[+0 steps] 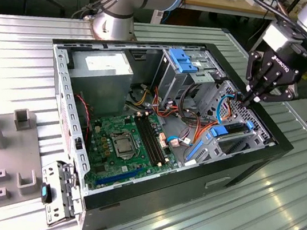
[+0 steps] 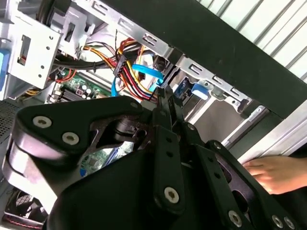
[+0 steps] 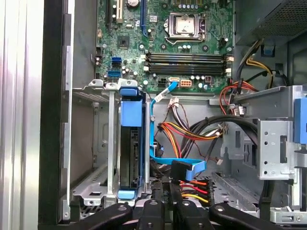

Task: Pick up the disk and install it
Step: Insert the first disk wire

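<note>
We see the pincer (image 1: 254, 98) hanging over the open computer case (image 1: 189, 184), above the corner toward the exterior view's right. Its fingers are drawn nearly together with something thin between them; in the second wrist view the pincer (image 2: 165, 96) shows the two tips nearly meeting in a narrow point.

The disk (image 1: 231, 131) sits inside the case. It stands on edge in the metal drive cage (image 3: 96, 143), and its blue carrier frames the dark body. In the first wrist view the disk (image 3: 132, 115) fills its slot, with the pincer (image 3: 167, 191) just beside the cage's near end. We cannot tell just what the fingertips hold there.

A flat blue cable (image 3: 177, 165) curls next to the cage, above a bundle of red, orange and yellow wires (image 3: 192, 132). Beyond them lies the green circuit board (image 3: 182, 48), which also shows on the case floor in the exterior view (image 1: 126, 145). A grey power box (image 1: 101, 78) sits in the far corner.

The case rests on a ribbed metal worktop (image 1: 241, 221). In the second wrist view a person's hand (image 2: 271, 172) rests on the worktop beside the case's outer wall.
</note>
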